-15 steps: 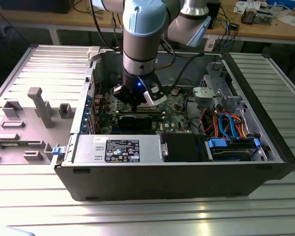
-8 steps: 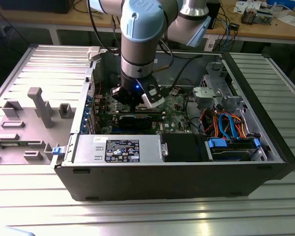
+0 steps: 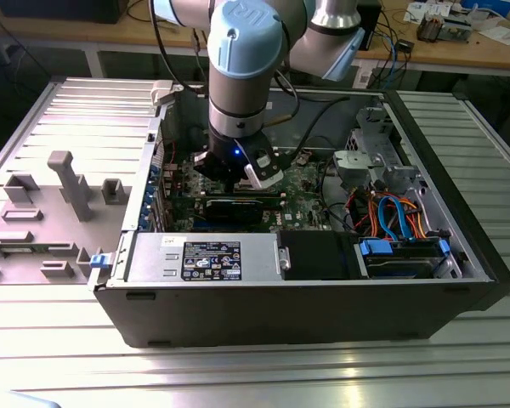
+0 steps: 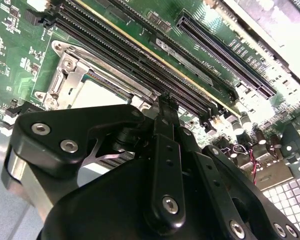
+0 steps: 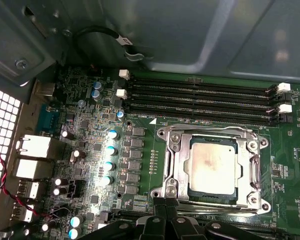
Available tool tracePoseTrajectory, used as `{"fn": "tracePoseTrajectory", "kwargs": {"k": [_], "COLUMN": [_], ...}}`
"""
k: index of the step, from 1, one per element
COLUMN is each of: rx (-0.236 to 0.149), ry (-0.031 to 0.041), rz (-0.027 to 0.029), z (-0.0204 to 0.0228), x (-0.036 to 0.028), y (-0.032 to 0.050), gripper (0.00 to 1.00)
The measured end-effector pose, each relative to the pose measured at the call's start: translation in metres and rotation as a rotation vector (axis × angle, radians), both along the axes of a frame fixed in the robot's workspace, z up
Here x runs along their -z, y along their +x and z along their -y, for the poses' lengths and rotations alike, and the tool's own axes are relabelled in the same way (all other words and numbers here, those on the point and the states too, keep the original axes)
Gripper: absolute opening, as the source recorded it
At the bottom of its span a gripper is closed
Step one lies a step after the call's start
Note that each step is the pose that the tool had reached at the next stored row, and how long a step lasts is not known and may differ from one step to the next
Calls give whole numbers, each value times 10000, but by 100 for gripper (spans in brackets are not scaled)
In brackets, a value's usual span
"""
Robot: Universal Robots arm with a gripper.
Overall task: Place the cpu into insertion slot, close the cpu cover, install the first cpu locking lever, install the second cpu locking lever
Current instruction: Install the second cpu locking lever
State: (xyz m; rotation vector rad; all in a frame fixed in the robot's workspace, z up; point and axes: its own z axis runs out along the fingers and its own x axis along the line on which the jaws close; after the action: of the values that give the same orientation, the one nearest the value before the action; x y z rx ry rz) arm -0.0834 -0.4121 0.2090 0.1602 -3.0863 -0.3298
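Observation:
The cpu (image 5: 211, 167), a silver-grey square chip, lies flat in the insertion slot (image 5: 250, 145) on the green board. The cpu cover (image 5: 177, 165), a silvery metal frame, is down around the chip, whose top shows through its window. My gripper (image 5: 166, 204) is shut, its two black fingers pressed together with nothing visible between them. The fingertips are at the edge of the cover, beside a thin metal bar (image 5: 215, 204) that runs along that edge. In the second wrist view the gripper (image 4: 165, 100) partly hides the cpu (image 4: 97, 95) and the cover (image 4: 72, 75). In the exterior view the gripper (image 3: 238, 174) reaches down into the open computer case (image 3: 323, 289).
Long black memory slots (image 5: 200, 100) run just beyond the socket. Capacitors (image 5: 110, 150) and rear ports (image 5: 32, 147) stand beside it. A power supply (image 3: 204, 255), drive cage (image 3: 399, 255) and orange and blue cables (image 3: 391, 212) crowd the case. A grey fixture (image 3: 68, 183) stands at the exterior view's left.

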Motion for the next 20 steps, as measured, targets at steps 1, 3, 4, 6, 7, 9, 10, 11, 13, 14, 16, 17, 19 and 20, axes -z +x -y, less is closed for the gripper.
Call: {"fn": "tracePoseTrajectory", "kwargs": {"k": [1,3,4,6,7,9,10,11,13,14,16,17,19,20], "rx": [0,0,-1,0,0,8,17,22,29,29,29,29,29,28], "ry": [8,9,9,10,11,11,10,15,64,106,189,223,287,324], "rz": [0,0,1,1,1,0,-1,-1,-2,-1,-1,0,0,0], "z": [0,1,2,3,3,3,4,4,4,4,3,3,3,3], "x": [0,0,0,1,2,5,8,13,27,31,38,42,51,62], "y": [0,0,-1,-7,-16,-32,-36,-36,-37,-37,-36,-37,-36,-36], "gripper": [11,11,11,11,11,11,11,11,11,11,11,11,11,11]}}
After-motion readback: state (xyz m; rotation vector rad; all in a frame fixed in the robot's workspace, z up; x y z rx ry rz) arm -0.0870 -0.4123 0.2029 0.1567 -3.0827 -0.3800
